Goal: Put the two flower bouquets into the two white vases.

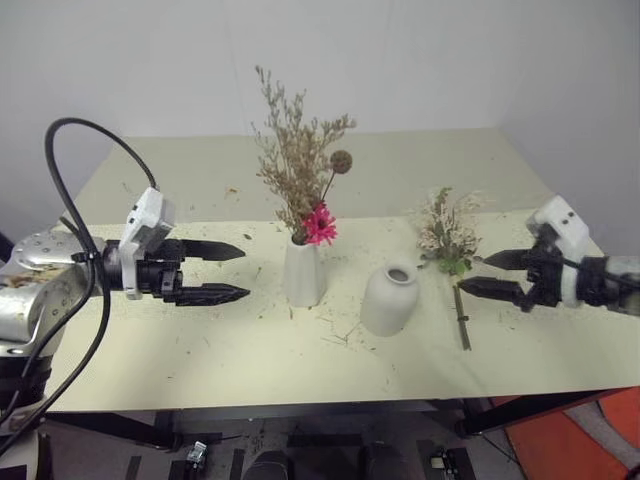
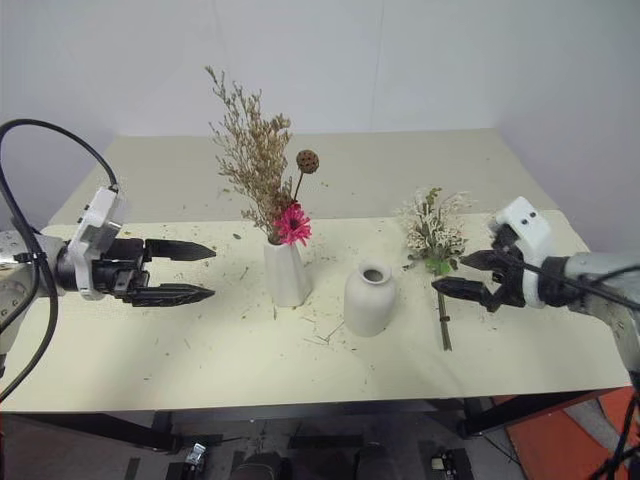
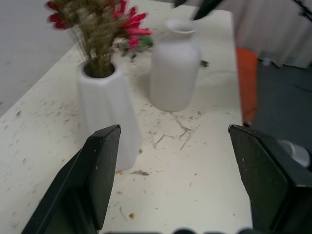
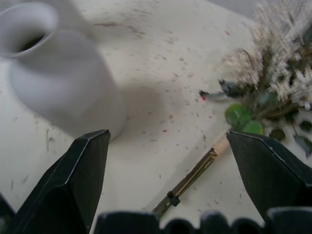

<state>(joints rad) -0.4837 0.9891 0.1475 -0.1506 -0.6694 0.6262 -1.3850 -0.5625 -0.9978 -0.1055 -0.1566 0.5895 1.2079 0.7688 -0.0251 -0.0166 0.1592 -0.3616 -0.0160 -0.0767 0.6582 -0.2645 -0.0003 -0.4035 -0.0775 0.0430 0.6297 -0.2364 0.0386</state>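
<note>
Right wrist view: your right claw (image 4: 161, 185) wide open, empty, straddling stem of bushy cream-white bunch (image 1: 447, 235) lying flat on surface (image 1: 200, 350), lined up for grab. Short dome-shaped white vase (image 1: 388, 298) vacant beside it. Thin tan dried-grass bunch (image 1: 298, 165) sits in tall tapered white vase (image 1: 303, 272); left claw (image 1: 228, 272) open, empty.

White vases on a pale cream table

A bright pink flower (image 1: 320, 226) is seen among tan grass at centre; green leaves (image 1: 452, 264) at right; the table (image 1: 200, 350) is flecked with brown.
</note>
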